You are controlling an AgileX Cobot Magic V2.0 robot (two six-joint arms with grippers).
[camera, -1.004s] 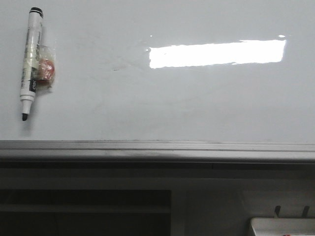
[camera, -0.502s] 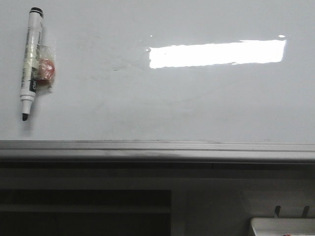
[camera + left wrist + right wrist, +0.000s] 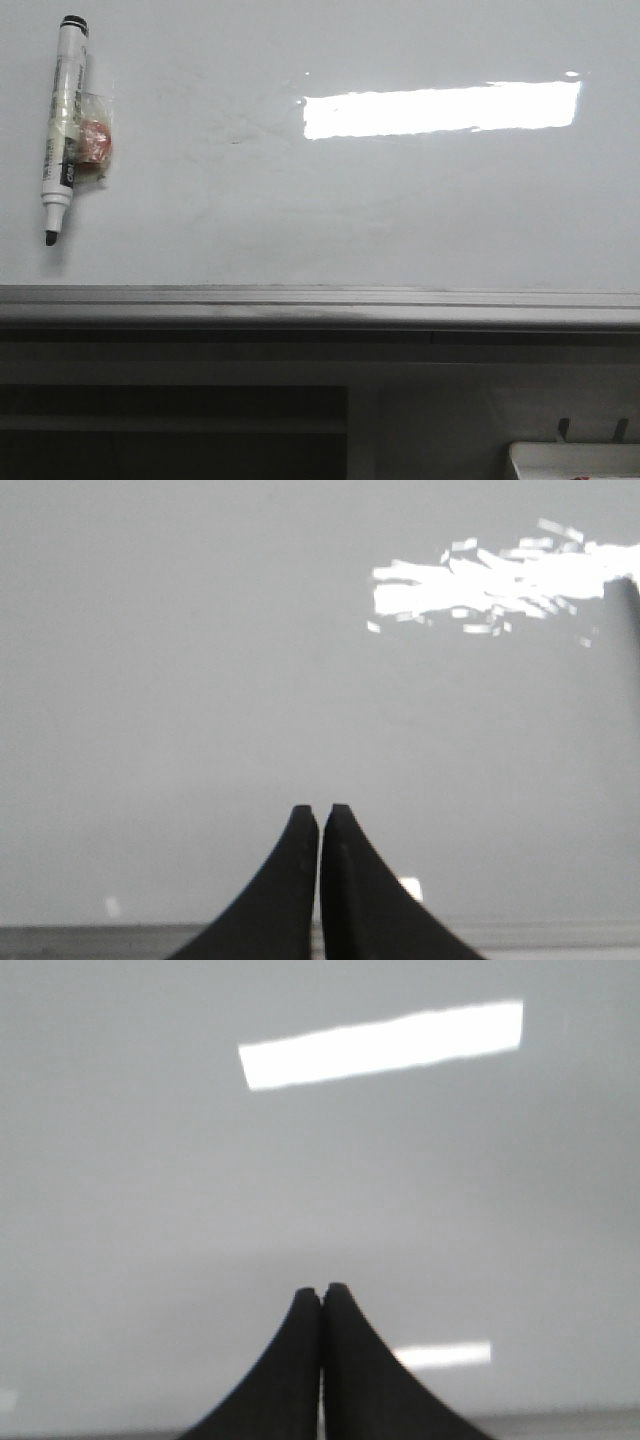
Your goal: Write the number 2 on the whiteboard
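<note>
— Anything changed on the large glossy white whiteboard (image 3: 400, 220) since a second ago?

— Nothing: the white marker with black cap (image 3: 62, 125) hangs at its upper left as before, tip down, a small clear packet with something red (image 3: 93, 142) beside it. No drawn 2 shows.

— And the arms?

— The left gripper (image 3: 320, 820) and right gripper (image 3: 321, 1298) face blank white, jaws together, empty.
</note>
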